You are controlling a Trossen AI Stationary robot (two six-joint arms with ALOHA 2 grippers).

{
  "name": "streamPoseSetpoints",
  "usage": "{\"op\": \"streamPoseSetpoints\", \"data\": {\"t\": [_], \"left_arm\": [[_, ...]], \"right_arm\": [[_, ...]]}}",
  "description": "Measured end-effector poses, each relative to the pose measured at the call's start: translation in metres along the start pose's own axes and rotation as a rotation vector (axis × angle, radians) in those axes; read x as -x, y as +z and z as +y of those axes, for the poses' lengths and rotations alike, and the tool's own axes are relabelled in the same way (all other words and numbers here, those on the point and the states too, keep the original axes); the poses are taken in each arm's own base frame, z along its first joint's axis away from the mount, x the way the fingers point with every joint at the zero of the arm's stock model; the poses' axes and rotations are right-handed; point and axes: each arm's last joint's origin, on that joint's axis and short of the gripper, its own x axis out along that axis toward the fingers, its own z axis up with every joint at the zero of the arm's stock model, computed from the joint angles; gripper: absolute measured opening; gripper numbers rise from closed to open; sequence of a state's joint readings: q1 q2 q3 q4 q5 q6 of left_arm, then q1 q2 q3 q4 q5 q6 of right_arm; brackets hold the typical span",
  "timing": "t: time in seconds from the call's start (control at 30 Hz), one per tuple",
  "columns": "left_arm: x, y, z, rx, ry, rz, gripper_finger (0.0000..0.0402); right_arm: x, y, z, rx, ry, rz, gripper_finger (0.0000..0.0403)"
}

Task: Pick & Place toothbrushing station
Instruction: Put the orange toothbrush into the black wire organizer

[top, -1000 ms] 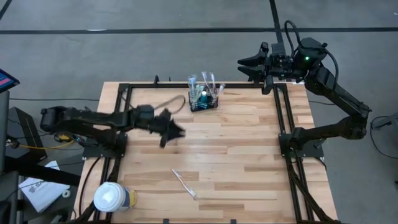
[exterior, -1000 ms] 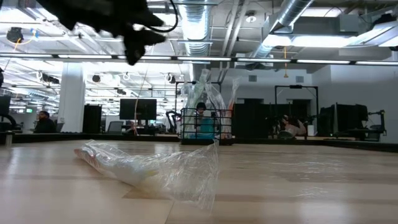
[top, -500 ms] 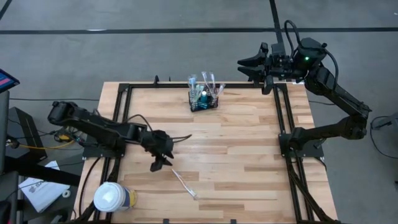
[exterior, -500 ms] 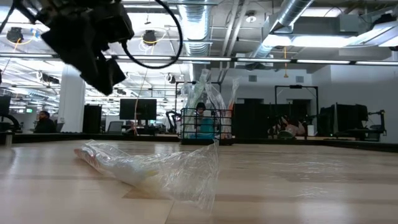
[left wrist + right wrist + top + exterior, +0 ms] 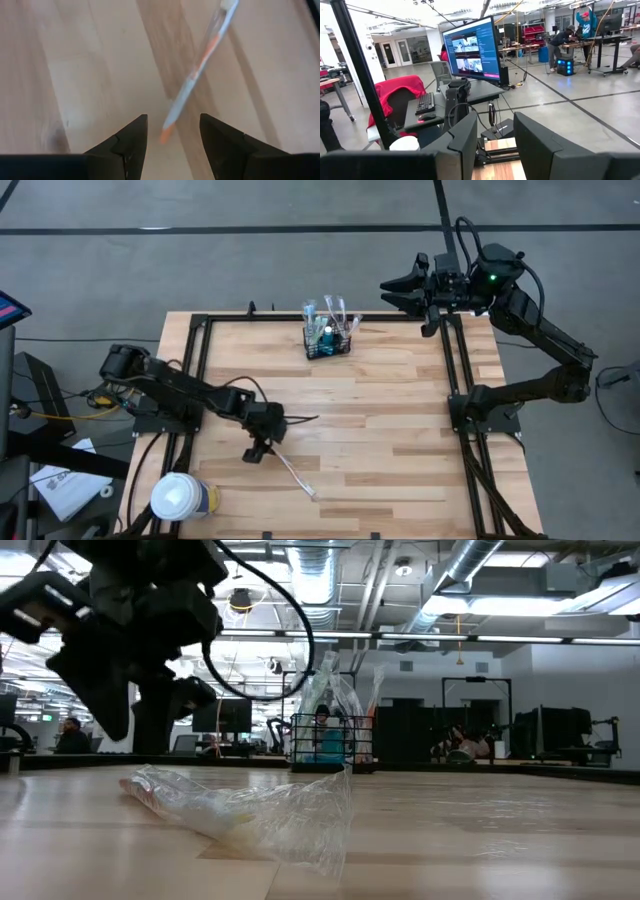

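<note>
A white and orange toothbrush in a clear plastic wrapper (image 5: 297, 476) lies flat on the wooden table near its front; it also shows in the low view (image 5: 240, 815) and the left wrist view (image 5: 200, 70). My left gripper (image 5: 258, 450) is open and points down over the toothbrush's far-left end, with a finger on either side of that end (image 5: 172, 122), touching nothing. The black wire basket (image 5: 328, 340) holding toothbrushes and a teal tube stands at the table's far edge. My right gripper (image 5: 400, 285) waits open beyond the far right corner.
A white-lidded yellow and blue cup (image 5: 180, 498) stands at the table's near left corner. A black frame (image 5: 450, 380) runs along the table's sides. Bare wood lies between the toothbrush and the basket.
My left gripper has gone from the table's middle left toward the near edge and down, and now stands low over the wrapped toothbrush's end. The toothbrush and the basket have stayed where they were.
</note>
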State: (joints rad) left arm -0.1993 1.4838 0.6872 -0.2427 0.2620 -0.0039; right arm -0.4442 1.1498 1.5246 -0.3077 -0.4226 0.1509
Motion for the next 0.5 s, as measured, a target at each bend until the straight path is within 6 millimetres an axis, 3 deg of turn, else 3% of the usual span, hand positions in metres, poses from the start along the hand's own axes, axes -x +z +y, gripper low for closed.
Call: {"op": "streamPoseSetpoints", "data": {"t": [0.5], "left_arm": [[-0.029,0.000,0.000,-0.070,-0.066,0.088,0.0169]], "right_arm": [[0.000,-0.001,0.000,-0.002,-0.001,0.006,0.0119]]}}
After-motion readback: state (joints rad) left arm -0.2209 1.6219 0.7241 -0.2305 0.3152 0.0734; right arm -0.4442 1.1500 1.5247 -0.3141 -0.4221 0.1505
